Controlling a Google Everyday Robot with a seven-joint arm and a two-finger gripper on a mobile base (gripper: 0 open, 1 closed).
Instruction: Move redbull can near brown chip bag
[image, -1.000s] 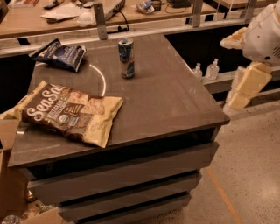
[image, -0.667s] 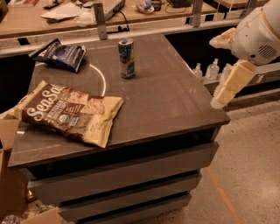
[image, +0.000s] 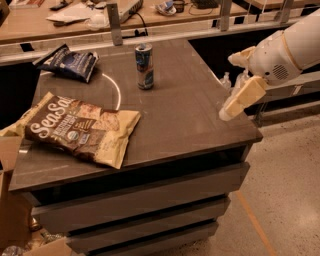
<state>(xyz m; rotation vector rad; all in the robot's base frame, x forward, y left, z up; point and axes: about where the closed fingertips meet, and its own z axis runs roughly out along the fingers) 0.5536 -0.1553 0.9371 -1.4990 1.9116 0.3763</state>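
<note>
Metal, slim and round, the redbull can stands upright toward the back of the table, blue and silver with a dull silver top. It is well apart from the brown chip bag, which lies flat at the front left: crinkly film, brown face with white lettering, tan-yellow edges, its left end reaching the table's edge. A smaller dark blue chip bag, also crumpled, lies at the back left corner. A thin white curved reflection shows on the tabletop between the can and the two bags.

The tabletop is a dark grey-brown slab, smooth and somewhat glossy, above a stack of drawer fronts of the same tone. Behind runs a cluttered wooden bench; the floor is pale speckled stone, and cardboard shows at the lower left.

One can, two bags, one arm. The gripper hangs off the table's right edge, its two cream, blocky fingers spread wide and holding nothing
</note>
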